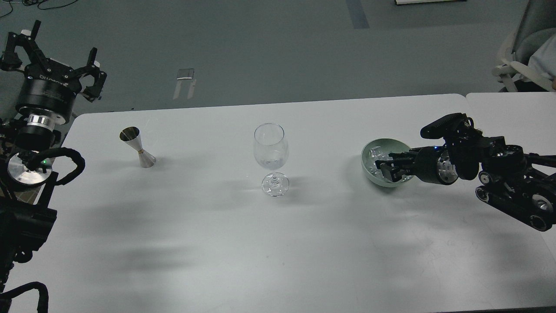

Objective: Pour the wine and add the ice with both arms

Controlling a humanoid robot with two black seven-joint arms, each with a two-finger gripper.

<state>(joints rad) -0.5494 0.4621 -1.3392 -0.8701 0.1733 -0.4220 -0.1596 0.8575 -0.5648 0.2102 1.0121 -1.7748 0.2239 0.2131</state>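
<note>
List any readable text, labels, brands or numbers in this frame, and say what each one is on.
Only one marking shows: pale lettering on the black wrist housing below the left claw. It appears upside down and too small to read with confidence.
Wine glass, metal jigger, green bowl, ice, right claw and table: no text visible.

White table (217, 243): steel jigger (138, 147) at left, upright; clear stemmed wine glass (271, 153) at centre; pale green bowl (385, 161) at right, upright, containing ice (376, 154). Right gripper (384, 168) reached into the bowl, finger spacing unclear. Left gripper (54, 56) stood raised beyond the table's left edge, prongs spread.
</note>
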